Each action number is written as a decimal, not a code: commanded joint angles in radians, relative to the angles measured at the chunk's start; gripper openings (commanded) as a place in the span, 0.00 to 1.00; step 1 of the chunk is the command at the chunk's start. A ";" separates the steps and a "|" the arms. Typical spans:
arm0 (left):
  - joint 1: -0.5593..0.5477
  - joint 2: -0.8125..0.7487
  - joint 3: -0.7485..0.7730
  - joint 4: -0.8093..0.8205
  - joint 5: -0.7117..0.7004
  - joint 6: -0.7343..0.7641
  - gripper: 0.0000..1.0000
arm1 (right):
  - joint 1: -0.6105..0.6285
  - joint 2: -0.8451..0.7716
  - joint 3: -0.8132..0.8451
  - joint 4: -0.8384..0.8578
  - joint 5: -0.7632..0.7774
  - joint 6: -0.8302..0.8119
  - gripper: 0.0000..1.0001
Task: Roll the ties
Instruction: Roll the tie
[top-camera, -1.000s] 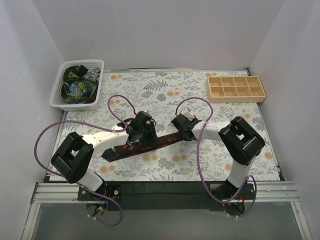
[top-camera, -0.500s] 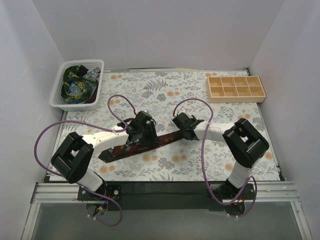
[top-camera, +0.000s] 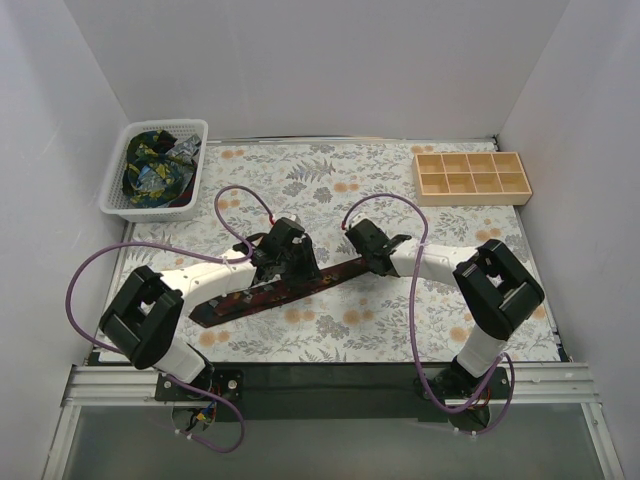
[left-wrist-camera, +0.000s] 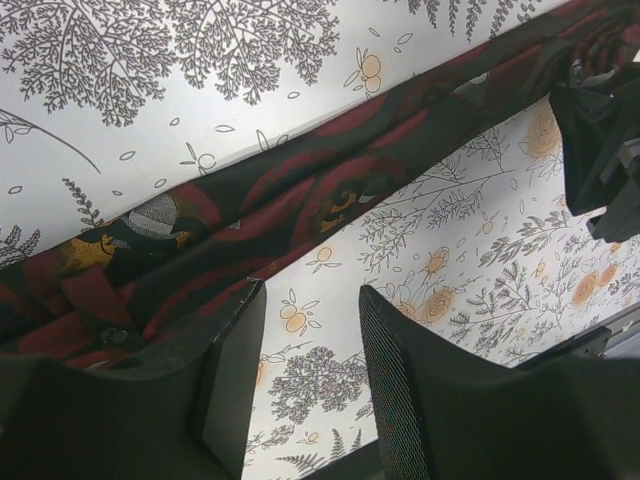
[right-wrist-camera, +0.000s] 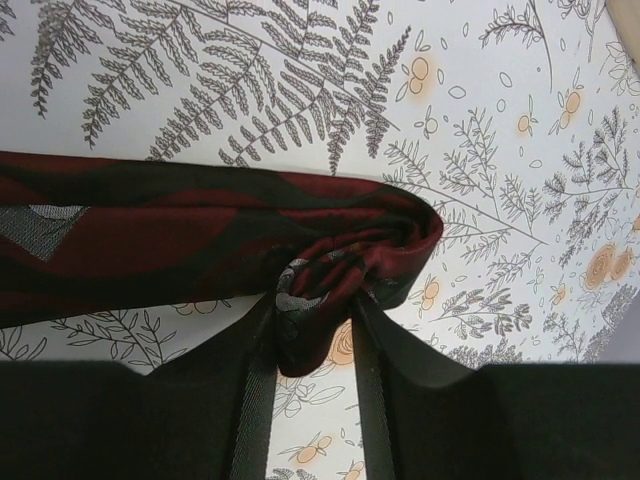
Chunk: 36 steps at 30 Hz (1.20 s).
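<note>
A dark maroon tie (top-camera: 262, 295) lies stretched diagonally across the floral tablecloth. My right gripper (top-camera: 366, 256) is at its right end. In the right wrist view the gripper (right-wrist-camera: 312, 330) is closing on the tie's curled narrow end (right-wrist-camera: 330, 265), and the rest of the tie (right-wrist-camera: 150, 235) runs off to the left. My left gripper (top-camera: 290, 268) hovers over the tie's middle. In the left wrist view it (left-wrist-camera: 310, 300) is open with bare cloth between the fingers. The tie (left-wrist-camera: 300, 190) runs just beyond the fingertips and touches the left one.
A white basket (top-camera: 118, 178) at the back left holds several more dark patterned ties (top-camera: 155, 165). A wooden compartment box (top-camera: 472, 177) stands at the back right. Purple cables loop above both arms. White walls close in the table.
My right gripper has shifted a little away and left with the tie's end in it. The tie's wide end has slid left. My left gripper has moved slightly.
</note>
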<state>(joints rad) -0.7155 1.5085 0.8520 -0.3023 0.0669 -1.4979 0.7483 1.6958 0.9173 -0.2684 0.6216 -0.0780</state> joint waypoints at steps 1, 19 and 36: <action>0.004 -0.024 0.032 0.012 -0.003 0.024 0.40 | -0.007 -0.027 0.055 -0.020 -0.031 0.020 0.33; 0.004 0.108 0.048 0.005 0.001 0.073 0.31 | -0.013 0.088 0.219 -0.121 0.009 0.015 0.23; 0.004 0.070 0.022 0.005 0.022 0.073 0.30 | -0.018 0.174 0.267 -0.146 -0.141 -0.008 0.34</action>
<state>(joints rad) -0.7155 1.6276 0.8688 -0.2947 0.0795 -1.4319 0.7334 1.8618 1.1530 -0.3981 0.5629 -0.0864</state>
